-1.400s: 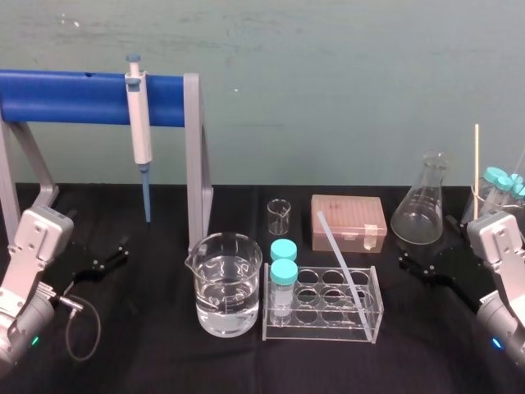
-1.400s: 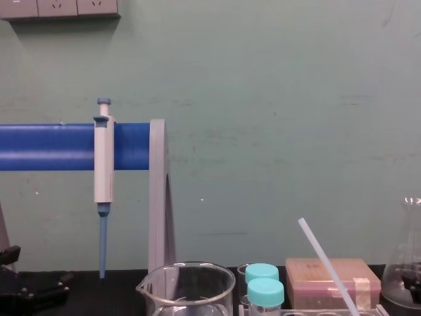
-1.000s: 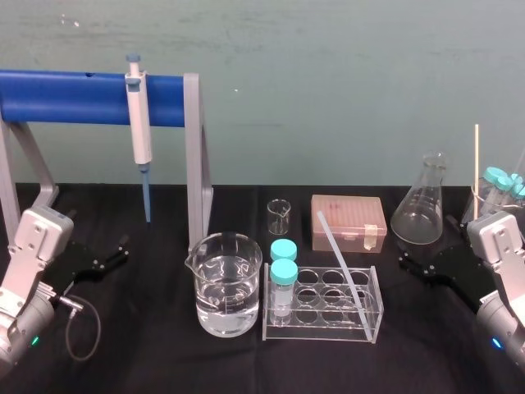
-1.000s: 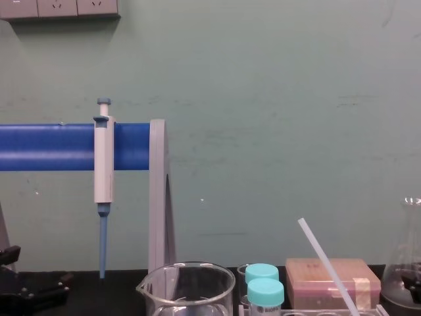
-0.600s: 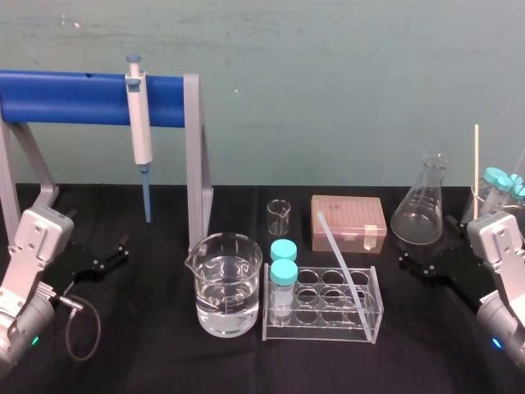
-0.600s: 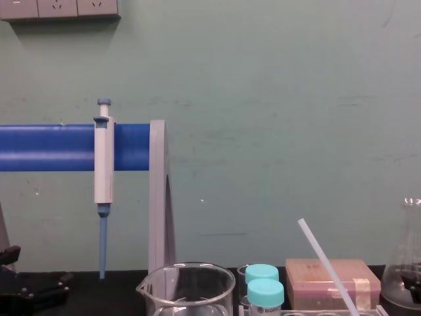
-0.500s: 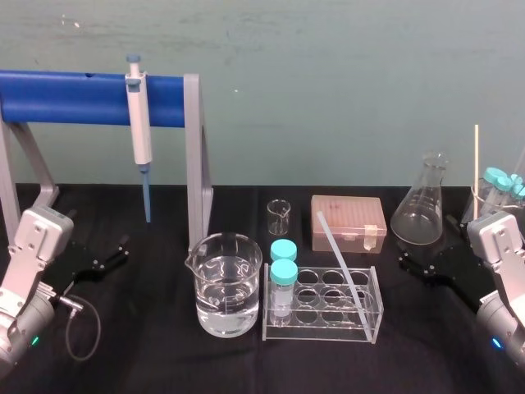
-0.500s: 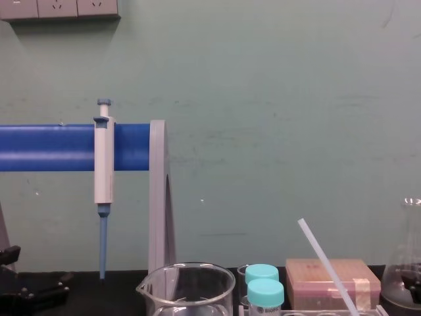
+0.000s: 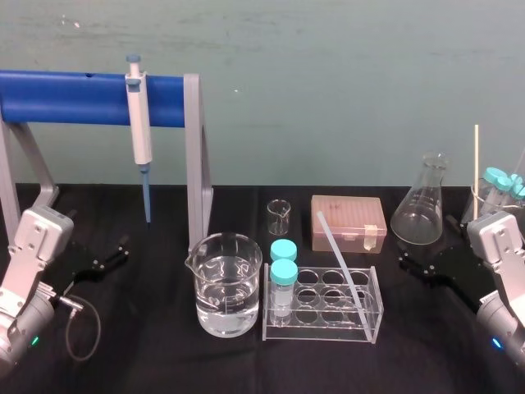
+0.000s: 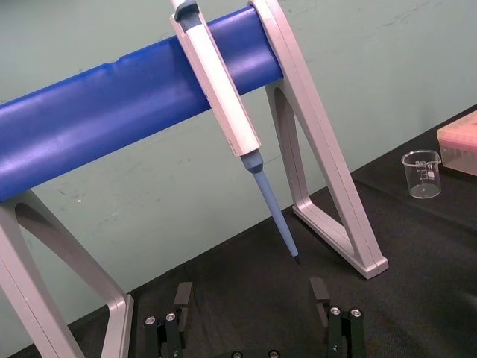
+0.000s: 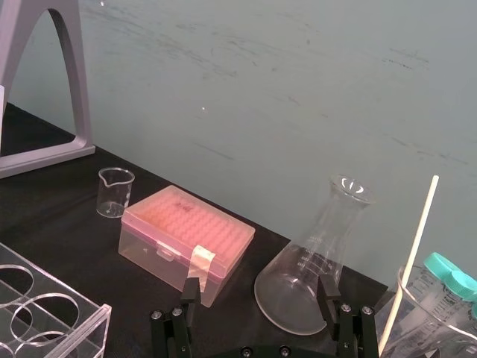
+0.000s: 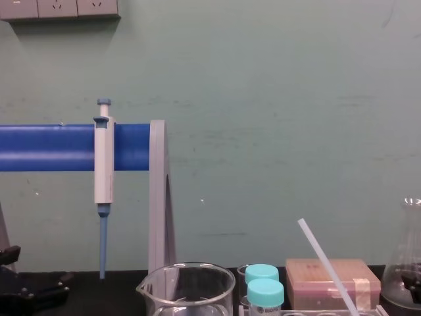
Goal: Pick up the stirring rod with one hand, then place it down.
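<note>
I was operating over a laboratory bench. Identifying features: a pipette [image 9: 141,131] hung from a blue-barred stand [image 9: 74,97] at the back left of the black table [image 9: 148,361]. A beaker [image 9: 226,283] of clear liquid stood near the front centre, just beside a clear tube rack [image 9: 320,332] holding two teal-capped tubes [image 9: 285,271] and the leaning stirring rod [image 9: 335,246]. Behind the rack stood a small beaker [image 9: 279,217] and a pink tip box [image 9: 348,222]. A conical flask [image 9: 420,215] stood toward the right edge.
</note>
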